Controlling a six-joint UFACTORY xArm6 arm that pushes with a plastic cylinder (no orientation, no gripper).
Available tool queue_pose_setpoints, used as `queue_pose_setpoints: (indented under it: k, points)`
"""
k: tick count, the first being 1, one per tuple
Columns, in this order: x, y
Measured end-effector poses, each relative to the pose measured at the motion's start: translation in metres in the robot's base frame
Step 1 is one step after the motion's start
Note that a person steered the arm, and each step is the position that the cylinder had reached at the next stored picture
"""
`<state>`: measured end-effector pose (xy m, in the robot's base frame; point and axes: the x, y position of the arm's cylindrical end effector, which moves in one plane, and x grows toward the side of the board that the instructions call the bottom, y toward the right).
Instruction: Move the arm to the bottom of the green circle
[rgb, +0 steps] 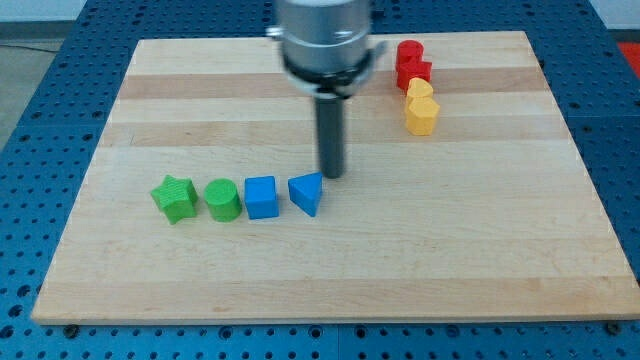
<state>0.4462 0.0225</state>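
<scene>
Gripperless, my tip (331, 176) stands just beside the blue triangle's (307, 193) top-right corner, well right of the green circle (222, 200).

A robotics lab: a wooden board (500, 250) lies on a blue perforated bench (40, 150).

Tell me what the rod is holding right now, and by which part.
Nothing is held. My tip has no gripper; it rests on the board just above and right of the blue triangle. Whether it touches the triangle cannot be told.
</scene>
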Motion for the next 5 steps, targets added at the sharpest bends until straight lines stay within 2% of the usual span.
queue_pose_setpoints:
  k: [1, 2, 3, 4, 5]
  points:
    - [0.012, 0.081]
    - [0.074, 0.066]
    - [0.116, -0.009]
    - [0.112, -0.101]
    - [0.094, -0.158]
